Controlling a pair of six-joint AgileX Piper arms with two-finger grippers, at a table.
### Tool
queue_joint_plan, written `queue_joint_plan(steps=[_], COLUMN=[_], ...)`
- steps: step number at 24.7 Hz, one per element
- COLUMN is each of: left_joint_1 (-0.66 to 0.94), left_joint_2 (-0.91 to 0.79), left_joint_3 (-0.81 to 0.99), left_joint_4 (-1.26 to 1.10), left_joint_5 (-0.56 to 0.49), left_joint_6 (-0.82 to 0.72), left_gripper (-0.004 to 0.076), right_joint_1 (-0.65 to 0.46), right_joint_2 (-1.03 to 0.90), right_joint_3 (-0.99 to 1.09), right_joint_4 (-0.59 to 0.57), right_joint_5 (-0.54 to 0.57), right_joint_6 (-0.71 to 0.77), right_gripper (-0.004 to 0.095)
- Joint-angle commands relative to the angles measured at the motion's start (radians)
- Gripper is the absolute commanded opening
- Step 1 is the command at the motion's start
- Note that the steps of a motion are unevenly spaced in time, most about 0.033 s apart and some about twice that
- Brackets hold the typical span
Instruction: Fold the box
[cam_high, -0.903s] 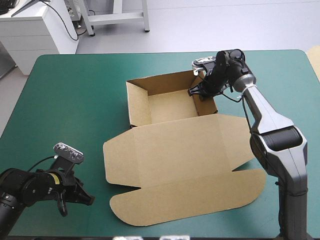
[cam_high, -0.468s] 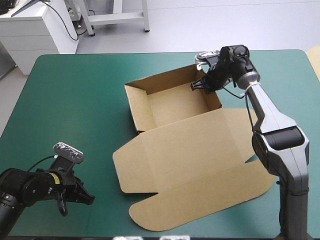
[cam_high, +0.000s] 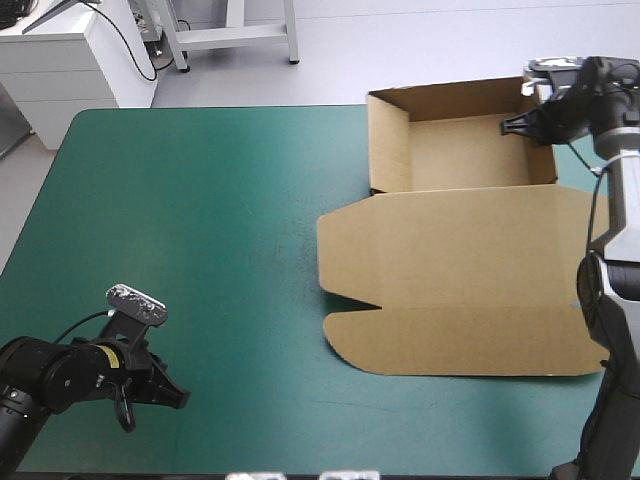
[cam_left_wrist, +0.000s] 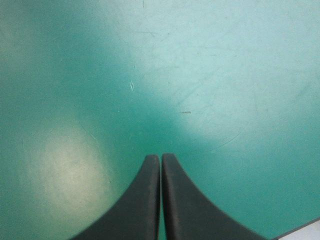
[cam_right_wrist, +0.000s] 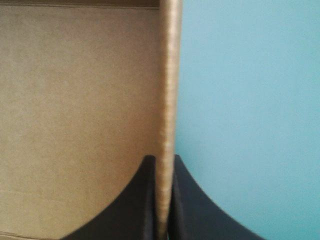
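A table with a teal-green cover (cam_high: 200, 200) fills most of the high view, bare across its left half and faintly scuffed in the left wrist view. Beyond its far edge lie pale grey floor (cam_high: 450, 40) and, past the far left corner, a white cabinet (cam_high: 70, 60). The brown box (cam_high: 460, 270) is held up over the right half of the table as an open tray facing up, close to the far edge. The tray's long sides run parallel to that edge. Its lid stretches toward the near edge, ending in a rounded flap. The right gripper (cam_high: 510, 125) pinches the tray's right wall near the far corner, its black fingers almost together, one inside the tray and one outside. The left gripper (cam_high: 180, 398) sits low near the near left corner, well apart from the box, its fingers pressed together and holding nothing.
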Motion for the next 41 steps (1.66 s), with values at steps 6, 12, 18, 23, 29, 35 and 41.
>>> queue_joint_plan(steps=[6, 12, 18, 23, 29, 35, 41], left_joint_1=[-0.005, -0.005, -0.005, -0.005, -0.005, -0.005, -0.005], left_joint_2=[-0.008, -0.008, -0.008, -0.008, -0.008, -0.008, -0.008], left_joint_3=[-0.021, -0.021, -0.021, -0.021, -0.021, -0.021, -0.021], left_joint_4=[-0.010, -0.012, -0.012, 0.000, 0.000, 0.000, -0.007], left_joint_5=[-0.039, -0.037, -0.028, -0.041, -0.043, -0.053, -0.053], left_joint_6=[-0.024, -0.027, -0.027, -0.027, -0.027, -0.027, -0.027], left_gripper=[-0.0008, -0.0008, -0.0008, -0.0008, -0.0008, -0.0008, -0.0008], right_joint_1=[-0.203, -0.289, -0.302, -0.302, -0.302, -0.294, -0.180], right_joint_2=[-0.062, -0.013, -0.005, -0.013, -0.123, -0.213, -0.288], right_joint_3=[-0.032, -0.026, 0.001, 0.001, 0.001, 0.001, 0.004], right_joint_4=[-0.004, -0.024, -0.037, -0.040, -0.033, 0.191, 0.230], right_joint_5=[-0.009, -0.001, -0.001, -0.001, -0.001, -0.001, -0.001], right_joint_6=[-0.050, -0.045, -0.108, -0.019, -0.022, -0.049, -0.066], right_gripper=[-0.0021, -0.0021, 0.0281, 0.0892, 0.0322, -0.0006, -0.0006])
